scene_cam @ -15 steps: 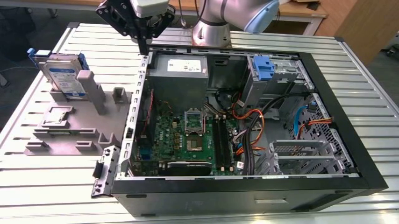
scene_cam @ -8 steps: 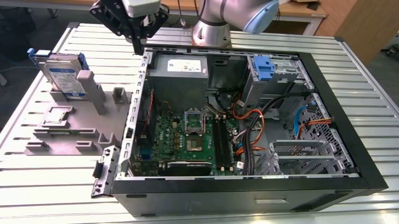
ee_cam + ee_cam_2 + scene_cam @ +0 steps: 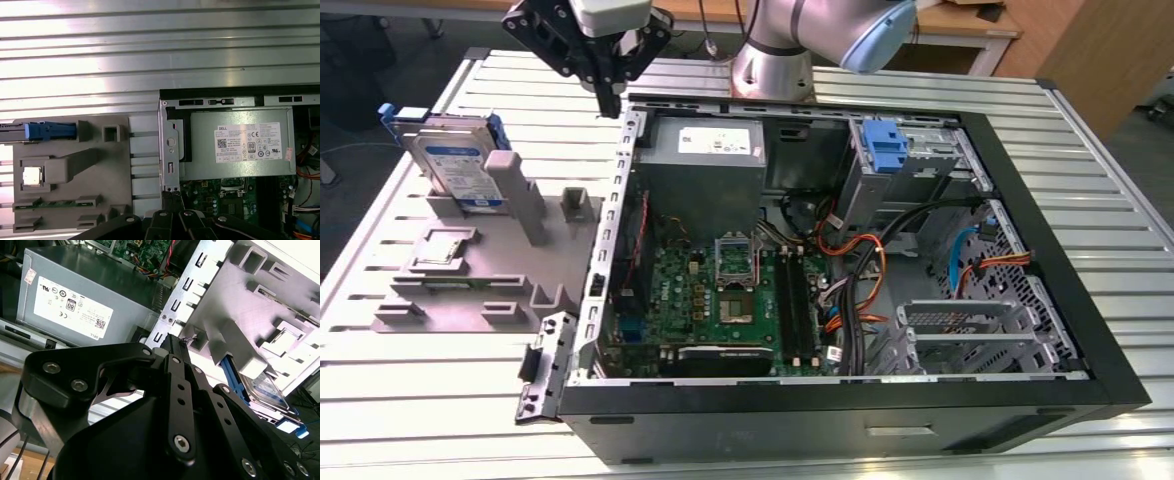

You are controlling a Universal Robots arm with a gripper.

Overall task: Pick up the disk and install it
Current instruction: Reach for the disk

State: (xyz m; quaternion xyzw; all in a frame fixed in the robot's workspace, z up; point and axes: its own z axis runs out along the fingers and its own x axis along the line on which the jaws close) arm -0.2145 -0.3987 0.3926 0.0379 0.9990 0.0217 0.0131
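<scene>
Tabletop of ribbed metal slats carries everything. Most of it is taken up by an open black computer case lying on its side with the inside exposed. Within it, the grey power supply box with a white label sits in the far corner toward the exterior view's left, and the green motherboard lies below it. A metal drive cage with a blue bracket stands at the far side toward the exterior view's right.

Just beside the case, on the exterior view's left, rests a grey plastic fixture with slots and pockets. One pocket holds a small square silver chip.

The disk stands on edge in a slot at the far end of that fixture. It leans slightly, its white-and-blue label is showing and blue rails run along its edges.

The gripper hangs above the case's far corner, next to the power supply. It points down and is well apart from the disk. Its black fingers are closed tip against tip with nothing between them, and the second wrist view shows them pressed together over the case's metal edge.
</scene>
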